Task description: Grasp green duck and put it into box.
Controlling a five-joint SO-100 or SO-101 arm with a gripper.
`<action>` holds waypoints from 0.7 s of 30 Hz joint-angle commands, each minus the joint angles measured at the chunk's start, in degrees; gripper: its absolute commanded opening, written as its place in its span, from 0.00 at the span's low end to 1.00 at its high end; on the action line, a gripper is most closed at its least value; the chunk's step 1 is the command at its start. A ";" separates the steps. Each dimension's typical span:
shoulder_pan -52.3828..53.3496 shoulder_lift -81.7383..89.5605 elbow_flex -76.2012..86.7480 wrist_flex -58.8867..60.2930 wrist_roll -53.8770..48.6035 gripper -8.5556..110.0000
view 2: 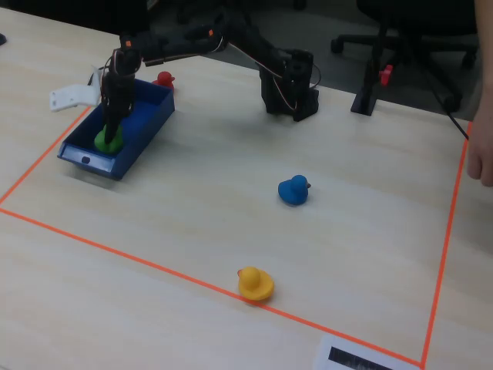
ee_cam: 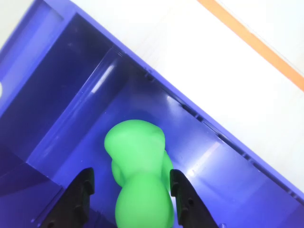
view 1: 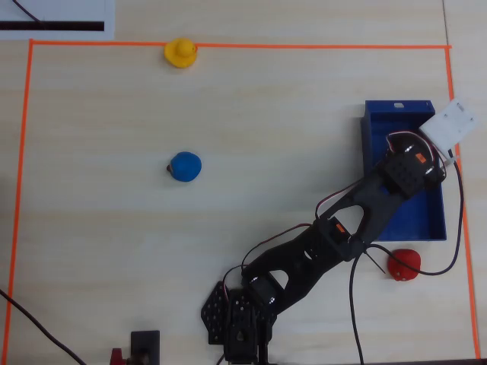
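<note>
The end effector (ee_cam: 129, 187) opens around the green duck (ee_cam: 140, 175) inside the box (ee_cam: 71, 95); a red duck (view 1: 403, 264) sits just outside

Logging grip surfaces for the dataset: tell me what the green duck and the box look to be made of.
Green duck: probably soft rubber or vinyl, matte; rounded, seamless, no sharp highlights in the wrist view. Box: likely hard moulded plastic, semi-gloss; its blue walls carry bright streaky reflections, crisp straight edges and small notches along the rim. Neither can be confirmed by look alone.
</note>
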 commanded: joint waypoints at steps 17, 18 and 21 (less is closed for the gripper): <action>-19.78 38.76 16.44 6.77 6.94 0.14; -21.71 41.84 19.95 7.91 7.03 0.12; -27.51 51.86 31.20 10.46 7.12 0.07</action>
